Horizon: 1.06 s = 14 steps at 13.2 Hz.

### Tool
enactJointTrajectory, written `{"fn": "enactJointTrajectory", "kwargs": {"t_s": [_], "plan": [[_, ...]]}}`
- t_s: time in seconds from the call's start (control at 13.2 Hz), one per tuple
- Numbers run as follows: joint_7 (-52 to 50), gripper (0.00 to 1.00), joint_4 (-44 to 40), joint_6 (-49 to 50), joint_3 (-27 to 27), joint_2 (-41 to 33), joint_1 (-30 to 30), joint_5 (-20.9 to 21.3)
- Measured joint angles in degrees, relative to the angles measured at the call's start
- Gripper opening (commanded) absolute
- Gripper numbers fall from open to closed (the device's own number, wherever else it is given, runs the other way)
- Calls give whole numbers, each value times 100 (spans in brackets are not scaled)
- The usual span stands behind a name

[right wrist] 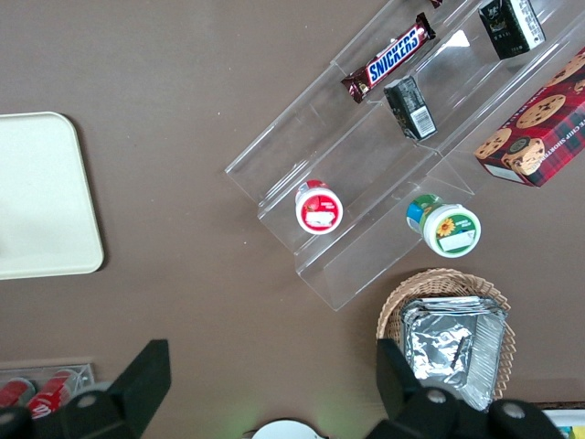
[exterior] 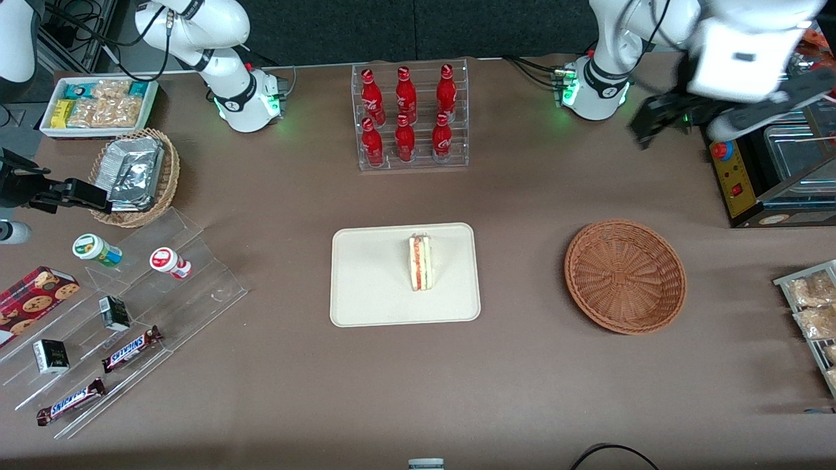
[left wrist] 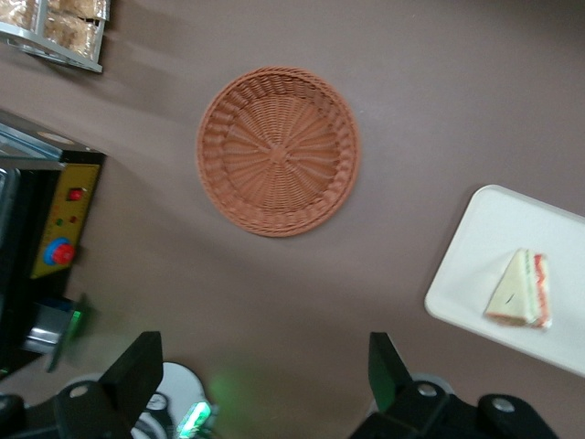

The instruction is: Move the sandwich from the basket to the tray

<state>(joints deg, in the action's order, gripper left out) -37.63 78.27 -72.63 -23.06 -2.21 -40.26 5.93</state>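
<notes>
From the front: sandwich point(exterior: 421, 262) lying on tray point(exterior: 366, 287), basket point(exterior: 625, 275) bare and well apart toward the working arm's end, gripper point(exterior: 643, 130) raised high near that arm's base; from the left wrist: fingers point(left wrist: 137, 375) spread wide, holding nothing, above bare table beside the basket point(left wrist: 278, 151), sandwich point(left wrist: 521, 291) on tray point(left wrist: 484, 247).

Brown table point(exterior: 535, 365): tray point(exterior: 372, 287), basket point(exterior: 625, 276).

tool point(exterior: 646, 127) high over the working arm's end of the surface point(exterior: 535, 196), fingers point(left wrist: 137, 375) spread wide. bare surface between tray point(exterior: 366, 287) and basket point(exterior: 625, 276). bottle rack point(exterior: 410, 117) and control box point(exterior: 741, 176) stand farther from the front camera.
</notes>
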Motion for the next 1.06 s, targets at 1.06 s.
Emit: {"fn": "enactJointTrajectory", "kwargs": {"t_s": [1.06], "plan": [[3272,100,190,278,2240,-327,4055,-685]]}}
